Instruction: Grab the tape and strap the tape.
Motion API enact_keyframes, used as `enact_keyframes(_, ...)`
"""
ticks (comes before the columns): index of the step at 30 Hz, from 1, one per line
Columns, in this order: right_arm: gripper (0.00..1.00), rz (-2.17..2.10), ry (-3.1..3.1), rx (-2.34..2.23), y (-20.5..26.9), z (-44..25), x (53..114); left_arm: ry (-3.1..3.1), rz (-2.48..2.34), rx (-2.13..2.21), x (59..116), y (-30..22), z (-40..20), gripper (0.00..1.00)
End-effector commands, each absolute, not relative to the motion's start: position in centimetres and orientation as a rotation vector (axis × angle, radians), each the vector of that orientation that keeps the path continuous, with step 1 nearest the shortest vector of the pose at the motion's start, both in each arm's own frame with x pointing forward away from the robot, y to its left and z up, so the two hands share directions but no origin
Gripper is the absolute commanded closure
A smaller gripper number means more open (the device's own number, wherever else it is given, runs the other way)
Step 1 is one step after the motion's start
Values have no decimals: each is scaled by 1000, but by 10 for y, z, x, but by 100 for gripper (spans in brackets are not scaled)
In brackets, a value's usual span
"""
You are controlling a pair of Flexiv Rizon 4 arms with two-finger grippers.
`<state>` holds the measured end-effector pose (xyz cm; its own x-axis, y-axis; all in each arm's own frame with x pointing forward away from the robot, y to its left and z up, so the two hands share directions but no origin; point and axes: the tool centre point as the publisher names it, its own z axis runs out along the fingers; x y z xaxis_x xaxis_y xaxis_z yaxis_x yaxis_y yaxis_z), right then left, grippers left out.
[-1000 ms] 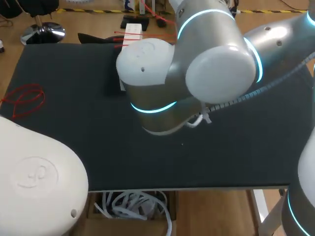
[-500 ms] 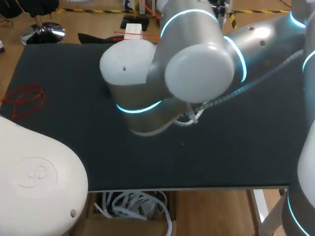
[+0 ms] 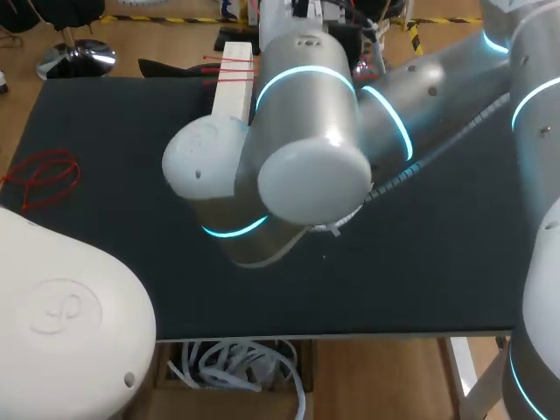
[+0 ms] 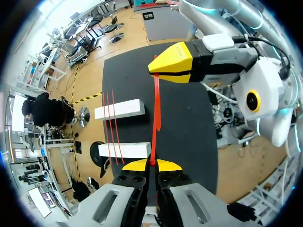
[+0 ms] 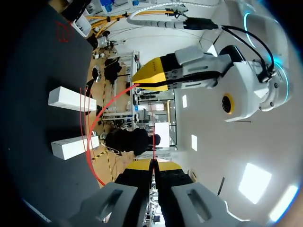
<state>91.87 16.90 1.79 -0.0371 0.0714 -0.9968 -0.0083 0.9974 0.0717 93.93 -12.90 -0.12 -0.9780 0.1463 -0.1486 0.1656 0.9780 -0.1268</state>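
Swinging toward nine o'clock, the right arm (image 3: pixel 297 166) now has its big elbow joint over the middle of the desk (image 3: pixel 420 280), where a second ago it sat nearer three o'clock. That shift uncovers more of the far edge at twelve o'clock, and a long white bar shows there that was mostly hidden before. The spare red loop (image 3: pixel 42 179) at nine o'clock has not stirred.

Both wrist views show where the work stands. The left end effector (image 4: pixel 151 164) has its yellow tips pinched narrow on one end of the red tape (image 4: pixel 155 113), and the right end effector (image 4: pixel 158 72) straight ahead of it grips the other end the same way. So the tape hangs in the air between the two arms, above the desk and just beside the two white blocks (image 4: pixel 119 109). Thin red strands (image 4: pixel 110 127) already lie across both blocks.

Grabbing looks finished — what remains, I judge, is the strapping itself. The sideways swing probably lines the strip up with the blocks. In the right wrist view the strip bows in a slack arc, so it likely wants tension taken up before being laid down — otherwise it may land crooked.
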Motion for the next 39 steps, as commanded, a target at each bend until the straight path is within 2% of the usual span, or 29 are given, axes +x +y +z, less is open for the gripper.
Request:
enact_keyframes(1,100,52,1593,53,175,13,920,2986,-204,234,939,-129,-1,100)
enact_keyframes(39,100,51,1603,26,207,8,935,2986,-204,234,939,-129,-1,100)
